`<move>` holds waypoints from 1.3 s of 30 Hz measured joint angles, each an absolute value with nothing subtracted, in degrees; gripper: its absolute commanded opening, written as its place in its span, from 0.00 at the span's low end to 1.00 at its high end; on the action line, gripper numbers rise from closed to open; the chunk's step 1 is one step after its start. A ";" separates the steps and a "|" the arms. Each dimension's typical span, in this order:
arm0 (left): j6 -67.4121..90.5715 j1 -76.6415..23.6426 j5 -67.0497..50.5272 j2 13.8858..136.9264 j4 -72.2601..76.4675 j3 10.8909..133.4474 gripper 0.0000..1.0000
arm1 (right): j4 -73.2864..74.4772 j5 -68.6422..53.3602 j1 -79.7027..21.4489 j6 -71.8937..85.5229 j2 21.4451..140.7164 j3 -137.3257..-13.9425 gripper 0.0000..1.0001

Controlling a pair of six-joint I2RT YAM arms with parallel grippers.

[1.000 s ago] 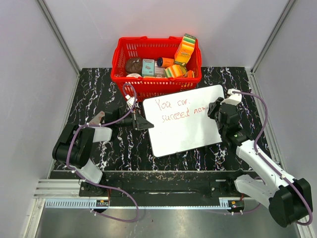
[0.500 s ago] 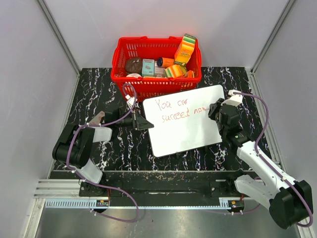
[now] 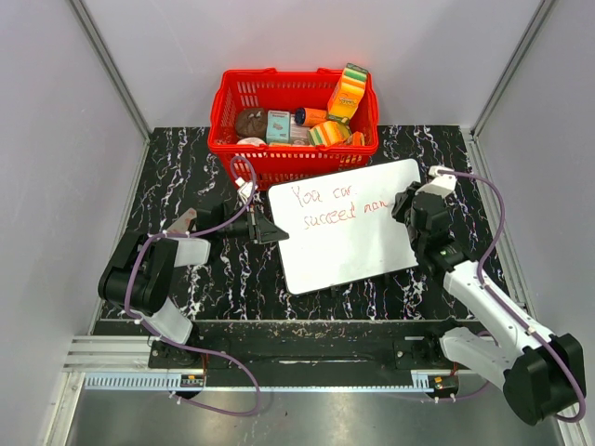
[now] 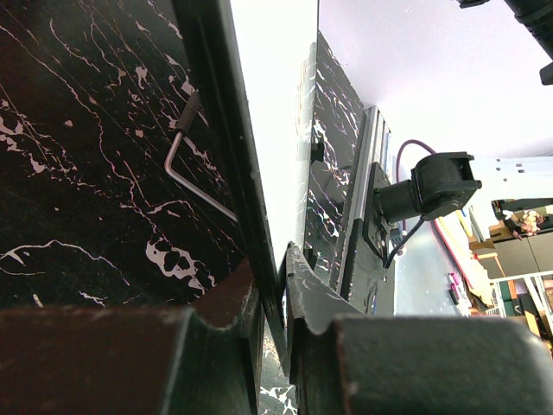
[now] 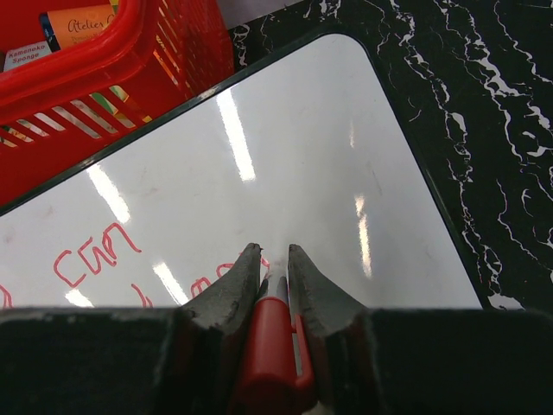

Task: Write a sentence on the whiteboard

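Observation:
The whiteboard (image 3: 346, 243) lies tilted in the middle of the black marbled table. The sentence (image 3: 337, 206) runs across its upper half in two lines of thin red lettering. My left gripper (image 3: 271, 229) is shut on the board's left edge, and in the left wrist view the dark rim (image 4: 226, 147) is pinched between the left gripper's (image 4: 281, 259) jaws. My right gripper (image 3: 407, 206) is shut on a red marker (image 5: 270, 337) at the end of the second line. The marker tip touches the whiteboard (image 5: 294, 156) just right of the last red letters (image 5: 95, 251).
A red basket (image 3: 228, 111) holding several packets and tins stands just behind the board, with its wall (image 5: 78, 112) close to the board's far edge. A bent wire leg (image 4: 186, 164) shows under the board. Grey walls enclose the table on three sides.
My right gripper with the marker has shifted slightly to the right at the end of the second line. The left gripper and the board have not moved.

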State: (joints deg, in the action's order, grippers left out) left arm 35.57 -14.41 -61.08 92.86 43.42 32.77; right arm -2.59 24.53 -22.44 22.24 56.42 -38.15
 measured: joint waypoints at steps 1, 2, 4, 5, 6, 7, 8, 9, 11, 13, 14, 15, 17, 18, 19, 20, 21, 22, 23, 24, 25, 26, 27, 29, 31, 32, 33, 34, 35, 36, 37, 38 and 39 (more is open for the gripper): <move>35.57 -14.41 -61.08 92.86 43.42 32.77 0.00 | -2.59 24.53 -22.44 22.22 56.58 -38.28 0.00; 35.57 -14.41 -61.08 92.86 43.42 32.77 0.00 | -2.61 24.53 -22.44 22.15 56.80 -38.48 0.00; 35.57 -14.41 -61.08 92.86 43.42 32.77 0.00 | -2.63 24.51 -22.44 22.09 57.23 -39.00 0.00; 35.57 -14.41 -61.08 92.86 43.42 32.77 0.00 | -2.72 24.49 -22.44 22.04 57.41 -39.24 0.00; 35.57 -14.44 -61.10 92.86 43.42 32.77 0.00 | -2.74 24.47 -22.44 22.04 57.49 -39.42 0.00; 35.57 -14.44 -61.10 92.86 43.42 32.77 0.00 | -2.74 24.45 -22.44 22.00 57.63 -39.66 0.00; 35.55 -14.44 -61.10 92.86 43.42 32.77 0.00 | -2.76 24.40 -22.44 21.91 57.78 -39.92 0.00; 35.57 -14.44 -61.10 92.86 43.42 32.77 0.00 | -2.81 24.38 -22.41 21.87 57.91 -40.07 0.00; 35.55 -14.44 -61.10 92.86 43.42 32.77 0.00 | -3.09 24.36 -22.37 21.78 58.11 -40.18 0.00; 35.57 -14.44 -61.10 92.86 43.42 32.77 0.00 | -3.20 24.27 -22.35 21.63 58.41 -40.36 0.00; 35.57 -14.44 -61.10 92.86 43.42 32.77 0.00 | -3.20 24.16 -22.35 21.63 58.59 -40.51 0.00; 35.57 -14.44 -61.10 92.86 43.42 32.77 0.00 | -3.20 24.03 -22.33 21.63 58.72 -40.66 0.00; 35.57 -14.44 -61.10 92.86 43.42 32.77 0.00 | -3.27 23.68 -22.33 21.63 58.81 -40.82 0.00; 35.57 -14.44 -61.10 92.86 43.42 32.77 0.00 | -3.29 23.33 -22.33 21.65 58.78 -40.82 0.00; 35.57 -14.44 -61.10 92.86 43.42 32.77 0.00 | -3.31 23.09 -22.33 21.65 58.78 -40.82 0.00; 35.57 -14.44 -61.10 92.86 43.42 32.77 0.00 | -3.31 22.94 -22.33 21.67 58.78 -40.82 0.00; 35.57 -14.44 -61.10 92.86 43.42 32.77 0.00 | -3.29 22.83 -22.31 21.67 58.67 -40.82 0.00; 35.57 -14.44 -61.10 92.86 43.42 32.77 0.00 | -3.25 22.81 -22.31 21.69 58.52 -40.82 0.00; 35.55 -14.44 -61.12 92.86 43.42 32.77 0.00 | -3.18 22.76 -22.31 21.74 58.24 -40.82 0.00; 35.53 -14.44 -61.10 92.86 43.42 32.77 0.00 | -3.11 22.74 -22.31 21.82 57.76 -40.80 0.00; 35.51 -14.44 -61.10 92.86 43.40 32.77 0.00 | -2.96 22.68 -22.31 21.98 56.95 -40.75 0.00; 35.51 -14.44 -61.10 92.86 43.40 32.77 0.00 | -2.92 22.61 -22.31 22.20 55.86 -40.64 0.00; 35.51 -14.44 -61.10 92.86 43.42 32.77 0.00 | -2.74 22.57 -22.31 22.39 54.22 -40.47 0.00; 35.51 -14.44 -61.10 92.86 43.40 32.77 0.00 | -2.28 22.57 -22.28 22.79 51.27 -40.25 0.00; 35.51 -14.44 -61.10 92.86 43.40 32.77 0.01 | -1.63 22.59 -22.28 23.09 47.75 -40.12 0.00; 35.51 -14.44 -61.10 92.86 43.40 32.77 0.03 | -1.45 22.61 -22.28 23.24 46.28 -40.10 0.00; 35.51 -14.44 -61.10 92.86 43.40 32.77 0.05 | -1.32 22.61 -22.28 23.40 44.80 -40.10 0.00; 35.48 -14.44 -61.10 92.86 43.40 32.77 0.06 | -1.13 22.61 -22.28 23.49 43.48 -40.07 0.00; 35.48 -14.44 -61.08 92.86 43.38 32.77 0.07 | -0.97 22.63 -22.28 23.62 42.39 -40.05 0.00; 35.46 -14.44 -61.08 92.86 43.38 32.77 0.09 | -0.82 22.63 -22.28 23.66 41.67 -40.05 0.00; 35.44 -14.44 -61.08 92.86 43.35 32.77 0.12 | -0.64 22.63 -22.28 23.73 41.08 -40.03 0.00; 35.42 -14.44 -61.08 92.86 43.38 32.77 0.15 | -0.47 22.63 -22.28 23.81 40.77 -40.03 0.00; 35.42 -14.44 -61.08 92.86 43.38 32.77 0.20 | -0.10 22.61 -22.28 23.86 40.45 -40.03 0.00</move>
